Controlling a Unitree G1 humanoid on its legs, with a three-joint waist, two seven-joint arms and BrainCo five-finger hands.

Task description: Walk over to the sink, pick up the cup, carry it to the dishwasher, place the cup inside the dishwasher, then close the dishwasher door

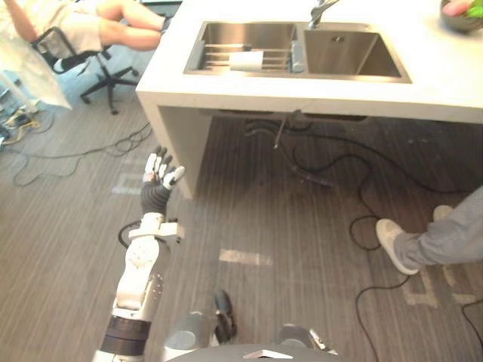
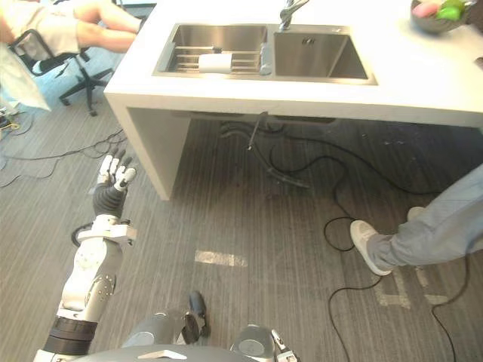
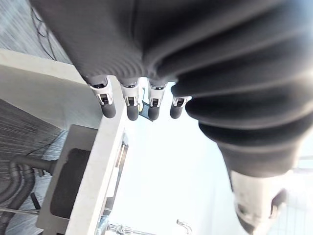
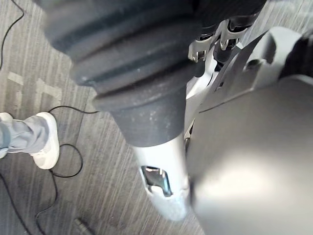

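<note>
- Left eye view: step in hand looks like the walk-up to the sink [image 1: 343, 56]; nothing picked up yet.
- cup [image 1: 245, 61] = white, lying on its side on the rack [image 1: 219, 54] in the sink's left basin, near its middle; nothing touches it.
- bench [image 1: 438, 83] is ahead w/ a stretch of floor [image 1: 249, 226] btwn it and the robot.
- left hand [image 1: 159, 178]: arm reaches fwd from lower left, forearm stretched out, hand raised over the floor, short of the bench's near left corner and well apart from the cup.
- Its fingers [image 3: 107, 105] are straight and a bit spread, pointing twd the bench, holding nothing; left wrist view shows the bench edge past them.
- right hand [image 4: 137, 73]: down close by the robot's side in right wrist view; fingers spread.
- Nxt move prob. calls for more steps fwd until the left basin is in reach, then a hand going over the rim and down onto the cup; since it lies flat, a grip round its side seems likeliest.
- Watch: a person's shoe [image 1: 394, 245] on the floor to the right, seated person [image 1: 90, 23] far left, tap [image 1: 321, 11] behind the basins.
</note>
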